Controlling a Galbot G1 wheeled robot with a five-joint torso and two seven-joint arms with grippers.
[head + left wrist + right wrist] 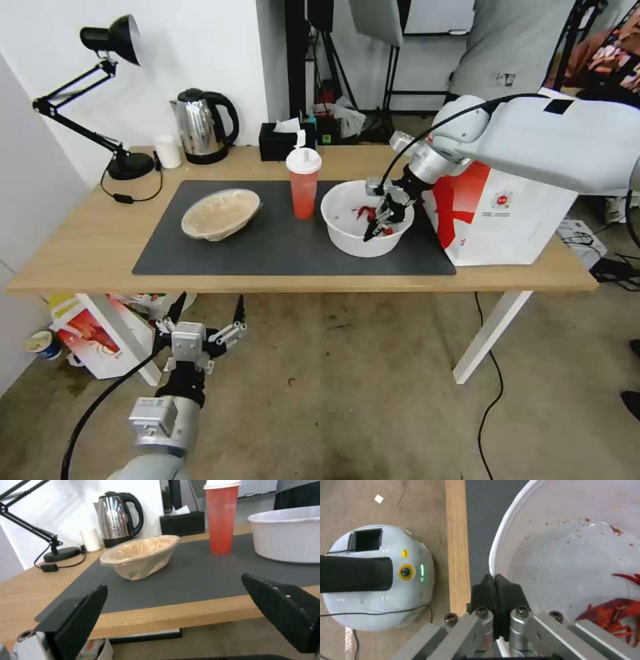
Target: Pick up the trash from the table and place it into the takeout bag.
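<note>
1. The white bowl (365,227) with red crayfish scraps (613,615) sits on the dark grey mat (267,247) toward the right part of the table (87,247), just beside the takeout bag (497,213).
2. The right gripper (375,230) reaches down over the bowl's near-right rim. In the right wrist view its two black pads (496,597) are pressed together with the thin white wall of the bowl (506,535) pinched between them, one pad outside and one inside.
3. The bowl's base appears to rest on the mat; whether it is lifted at all cannot be told.
4. The red cup (303,183) with a white lid stands upright on the mat just left of the white bowl, apart from it.
5. The beige oval bowl (220,213) lies farther left on the mat, tilted to one side, well apart from the cup.
6. The takeout bag stands upright at the right end of the table, partly behind the right arm.
7. The left gripper (200,330) hangs below the table's front edge, over the floor, with its fingers spread wide and nothing between them; its wrist view looks across the table edge at the beige bowl (141,555), cup (221,517) and white bowl (290,535).
8. A steel kettle (200,127), a black tissue box (283,141) and a black desk lamp (100,93) stand along the back of the table.
</note>
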